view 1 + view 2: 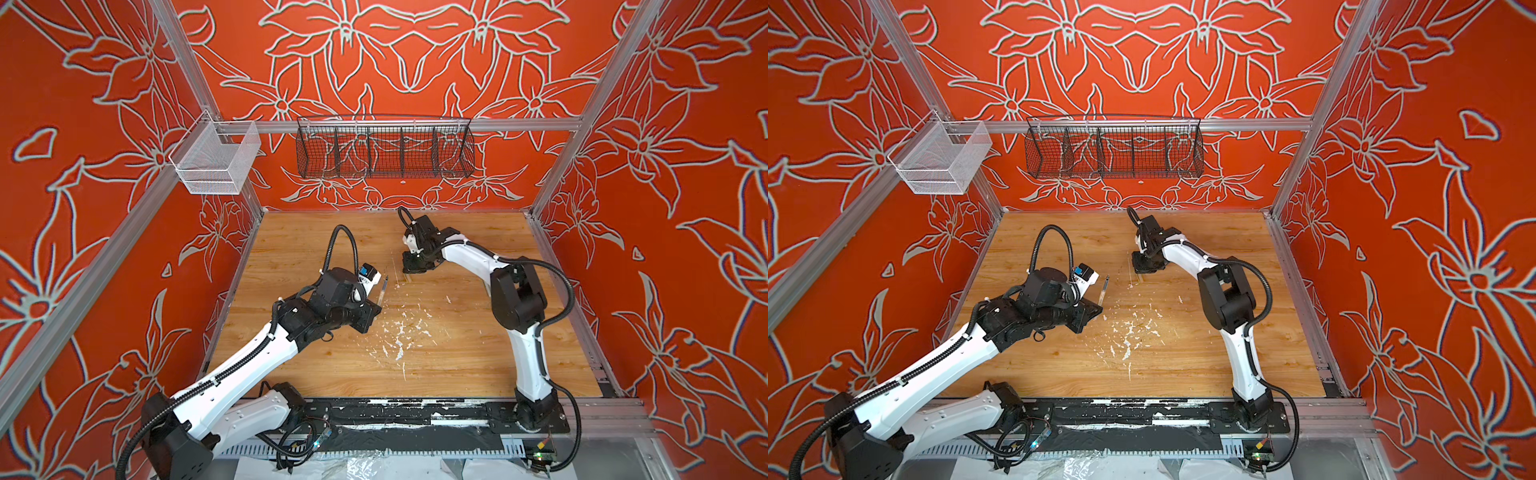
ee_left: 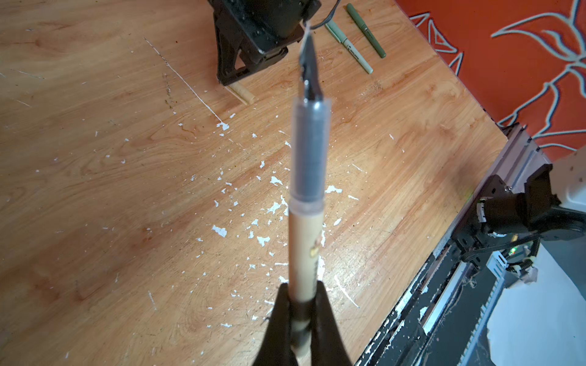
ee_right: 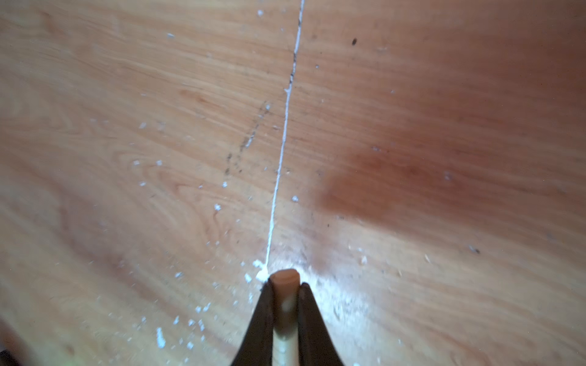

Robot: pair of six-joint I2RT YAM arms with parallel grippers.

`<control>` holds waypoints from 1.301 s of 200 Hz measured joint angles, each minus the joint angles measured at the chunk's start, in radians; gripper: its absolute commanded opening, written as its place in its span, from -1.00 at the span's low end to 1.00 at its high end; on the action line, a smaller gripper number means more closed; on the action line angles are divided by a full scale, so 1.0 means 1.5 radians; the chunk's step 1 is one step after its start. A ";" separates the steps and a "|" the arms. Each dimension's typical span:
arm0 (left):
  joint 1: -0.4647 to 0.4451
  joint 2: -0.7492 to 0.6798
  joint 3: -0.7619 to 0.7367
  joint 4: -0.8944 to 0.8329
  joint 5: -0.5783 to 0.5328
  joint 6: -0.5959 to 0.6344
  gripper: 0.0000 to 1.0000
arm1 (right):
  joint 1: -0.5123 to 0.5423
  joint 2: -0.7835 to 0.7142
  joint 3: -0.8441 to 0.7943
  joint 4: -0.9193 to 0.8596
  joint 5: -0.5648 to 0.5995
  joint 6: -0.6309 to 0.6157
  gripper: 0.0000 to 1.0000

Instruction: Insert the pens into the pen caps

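Left gripper (image 2: 302, 290): clamped on the tan pen (image 2: 306, 240), fingers (image 2: 276, 317) pinching the rear of the barrel. The pen runs straight out from the jaws, held off the table (image 2: 95, 158). Order outward: tan barrel, clear grey sleeve, dark pointed nib. The nib aims toward the right gripper (image 2: 231, 83) but stops short, with a clear gap in both top views.

Right gripper: closed on the tan cap (image 3: 285, 279), fingers down at the table surface. One cap end pokes out just past the fingertips and the rest sits between the jaws. Can't tell if the cap is lifted or resting on the wood.

Relative to the white fleck patch (image 1: 401, 332):
- The left gripper and pen (image 1: 383, 291) sit at its far-left edge.
- The right gripper (image 1: 413, 268) and cap sit just beyond it toward the back wall.
- The pale green pen (image 2: 348, 46) and dark green pen (image 2: 366, 30) lie flat side by side, apart. They are farther from the patch than the right gripper, close to the table edge by the red wall (image 2: 507, 63). Can't tell whether they're capped.

Writing:
- Dark print on both green barrels, too small to read.
- The tan barrel has a small gold mark and a line of print, blurred.
- Blue-and-white sticker on the left wrist camera (image 1: 368, 274), text unreadable.
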 measured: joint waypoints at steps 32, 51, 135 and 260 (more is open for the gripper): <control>0.000 0.024 -0.023 0.034 0.038 -0.010 -1.00 | -0.018 -0.117 -0.095 0.079 -0.030 0.035 -0.84; 0.000 0.040 -0.037 0.057 0.058 -0.019 -1.00 | -0.027 -0.190 -0.157 0.132 -0.044 0.063 -0.85; -0.048 0.139 -0.066 0.227 0.109 -0.080 -1.00 | -0.028 -0.437 -0.411 0.409 -0.048 0.203 -0.85; -0.063 0.204 0.016 0.268 0.125 -0.084 -1.00 | 0.007 -0.577 -0.531 0.496 -0.025 0.264 -0.85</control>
